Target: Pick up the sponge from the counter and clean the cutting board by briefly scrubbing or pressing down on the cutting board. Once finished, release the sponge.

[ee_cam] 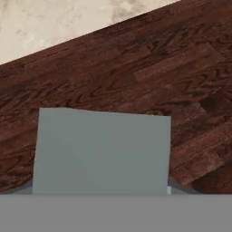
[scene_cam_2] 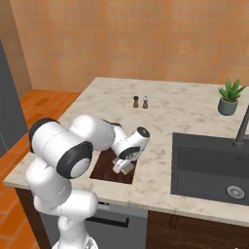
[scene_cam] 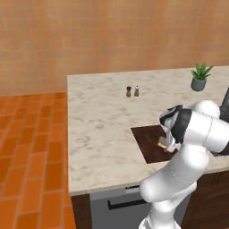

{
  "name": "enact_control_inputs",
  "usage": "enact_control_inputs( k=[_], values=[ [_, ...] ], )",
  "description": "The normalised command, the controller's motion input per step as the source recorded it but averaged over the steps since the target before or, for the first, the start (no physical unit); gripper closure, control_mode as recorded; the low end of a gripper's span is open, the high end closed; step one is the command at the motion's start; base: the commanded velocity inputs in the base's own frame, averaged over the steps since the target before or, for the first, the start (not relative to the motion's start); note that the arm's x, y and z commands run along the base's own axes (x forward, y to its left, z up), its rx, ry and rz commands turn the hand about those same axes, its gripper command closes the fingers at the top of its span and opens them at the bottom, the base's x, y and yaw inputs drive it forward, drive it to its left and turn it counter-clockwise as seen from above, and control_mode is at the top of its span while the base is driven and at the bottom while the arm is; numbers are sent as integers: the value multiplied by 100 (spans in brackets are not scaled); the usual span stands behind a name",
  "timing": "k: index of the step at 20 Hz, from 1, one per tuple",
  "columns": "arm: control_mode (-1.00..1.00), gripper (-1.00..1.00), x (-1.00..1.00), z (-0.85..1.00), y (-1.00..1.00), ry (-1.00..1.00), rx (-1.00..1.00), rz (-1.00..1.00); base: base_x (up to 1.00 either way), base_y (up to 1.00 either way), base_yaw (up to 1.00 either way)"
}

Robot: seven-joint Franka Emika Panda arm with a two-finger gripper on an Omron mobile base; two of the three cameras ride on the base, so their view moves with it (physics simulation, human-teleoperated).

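The dark brown wood-grain cutting board (scene_cam: pixel 146 137) (scene_cam_2: pixel 102 169) (ee_cam: pixel 136 68) lies near the front edge of the marble counter (scene_cam: pixel 103 120) (scene_cam_2: pixel 170 116) (ee_cam: pixel 45 18). The sponge (ee_cam: pixel 102 152) shows its grey-blue top large in the hand view, low over the board. A yellow sliver of the sponge (scene_cam: pixel 162 142) (scene_cam_2: pixel 127 170) peeks out under the hand. My gripper (scene_cam: pixel 166 145) (scene_cam_2: pixel 122 167) points down at the board and is shut on the sponge. The sponge hides the fingertips in the hand view.
Two small shakers (scene_cam: pixel 132 91) (scene_cam_2: pixel 140 102) stand mid-counter behind the board. A potted plant (scene_cam: pixel 199 77) (scene_cam_2: pixel 228 97) sits at the far right. A dark sink basin (scene_cam_2: pixel 209 165) with a faucet (scene_cam_2: pixel 240 126) lies right of the board. Orange tiled floor (scene_cam: pixel 31 143) lies to the left.
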Motion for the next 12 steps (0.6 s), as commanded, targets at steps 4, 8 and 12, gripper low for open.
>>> enact_control_inputs(
  k=[4, 8, 12],
  values=[
    [-100, 100, 79, 0, 0, 0, 0, 0, 0, 0, 0],
    [-100, 100, 80, 0, 0, 0, 1, 0, 0, 0, 0],
    [-100, 100, 82, -1, 0, -1, 0, 0, 0, 0, 0]
  ],
)
